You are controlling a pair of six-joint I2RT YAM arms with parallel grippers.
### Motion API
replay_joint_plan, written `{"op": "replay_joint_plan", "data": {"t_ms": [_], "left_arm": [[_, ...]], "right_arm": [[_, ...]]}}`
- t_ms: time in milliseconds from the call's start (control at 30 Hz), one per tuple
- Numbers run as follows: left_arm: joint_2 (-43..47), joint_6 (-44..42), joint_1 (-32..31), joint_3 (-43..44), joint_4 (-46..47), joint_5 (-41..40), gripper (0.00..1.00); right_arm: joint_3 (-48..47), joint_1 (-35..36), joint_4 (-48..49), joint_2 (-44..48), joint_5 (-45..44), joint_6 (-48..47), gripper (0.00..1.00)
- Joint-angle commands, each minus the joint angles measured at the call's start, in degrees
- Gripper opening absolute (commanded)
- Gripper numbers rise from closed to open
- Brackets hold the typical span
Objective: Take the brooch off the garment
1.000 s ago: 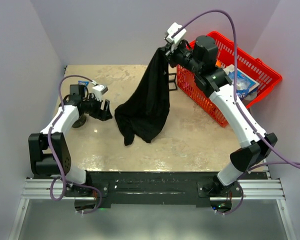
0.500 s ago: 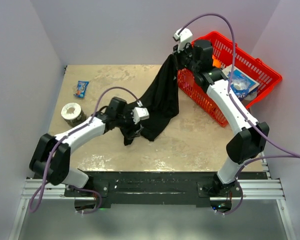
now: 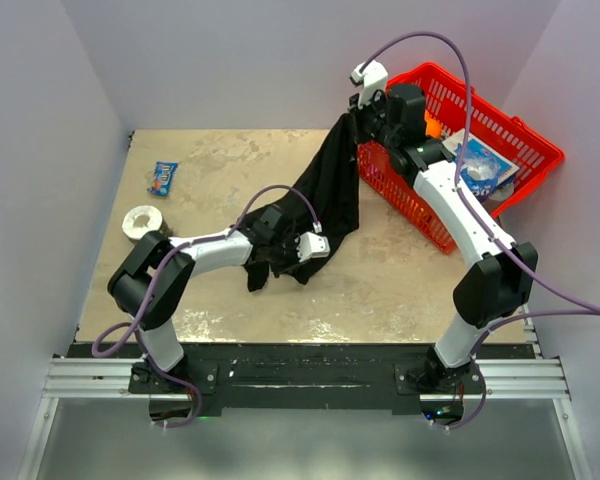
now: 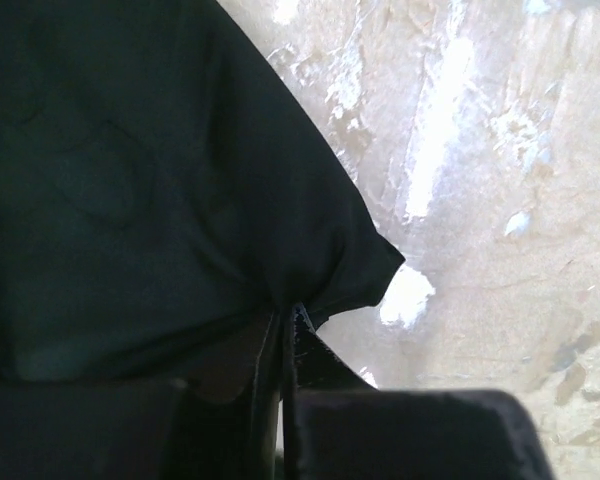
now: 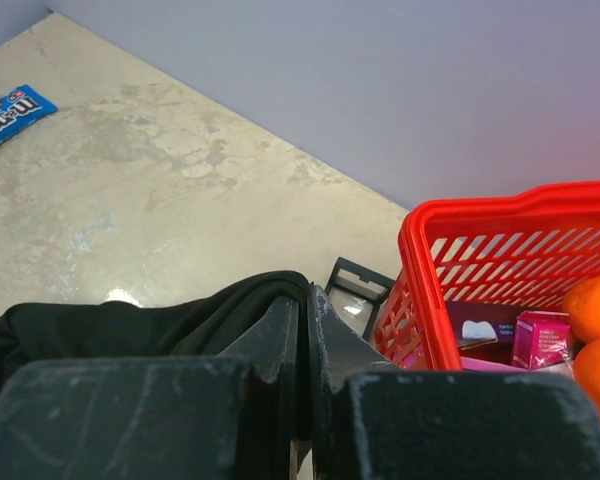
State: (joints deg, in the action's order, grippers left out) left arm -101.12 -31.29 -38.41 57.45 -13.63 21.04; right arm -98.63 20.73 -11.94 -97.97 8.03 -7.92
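The garment (image 3: 325, 190), a black T-shirt, hangs from its top edge down to the table, bunched at the bottom. My right gripper (image 3: 352, 112) holds it up high beside the basket; in the right wrist view its jaws (image 5: 305, 305) are shut on a fold of the garment (image 5: 130, 325). Low down, my left gripper (image 3: 283, 258) has pinched the shirt's lower part, and the left wrist view shows the jaws (image 4: 288, 320) shut on a gathered bit of the black cloth (image 4: 130, 180). The brooch is hidden; no lettering shows.
A red basket (image 3: 510, 130) with packets and oranges (image 5: 590, 305) stands at the back right. A black wire cube frame (image 5: 355, 290) sits just behind the shirt. A blue candy packet (image 3: 163, 178) and a silver round tin (image 3: 137, 222) lie at the left.
My left arm swung from beside the tin across to the shirt's lower part and shut on the cloth. The right gripper shifted slightly right with the shirt's top.
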Motion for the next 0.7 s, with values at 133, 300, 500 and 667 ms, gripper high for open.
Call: {"op": "replay_joint_plan", "data": {"t_ms": [133, 300, 500, 667], "left_arm": [[16.2, -0.63, 11.93, 11.78, -8.6, 4.59, 0.0], [23.6, -6.66, 21.88, 31.62, -15.8, 5.07, 0.0], [22.2, -16.17, 26.28, 42.72, -17.93, -2.92, 0.0], [23.33, -16.96, 27.69, 43.1, -14.32, -8.02, 0.0]], "right_arm": [[-4.81, -1.39, 3.42, 2.79, -0.04, -0.16, 0.0], [-7.28, -1.48, 2.98, 5.6, 1.81, -7.01, 0.0], [-6.32, -1.48, 2.45, 10.25, 3.04, -8.16, 0.0], [-4.83, -1.66, -5.18, 14.37, 5.41, -4.92, 0.0]]}}
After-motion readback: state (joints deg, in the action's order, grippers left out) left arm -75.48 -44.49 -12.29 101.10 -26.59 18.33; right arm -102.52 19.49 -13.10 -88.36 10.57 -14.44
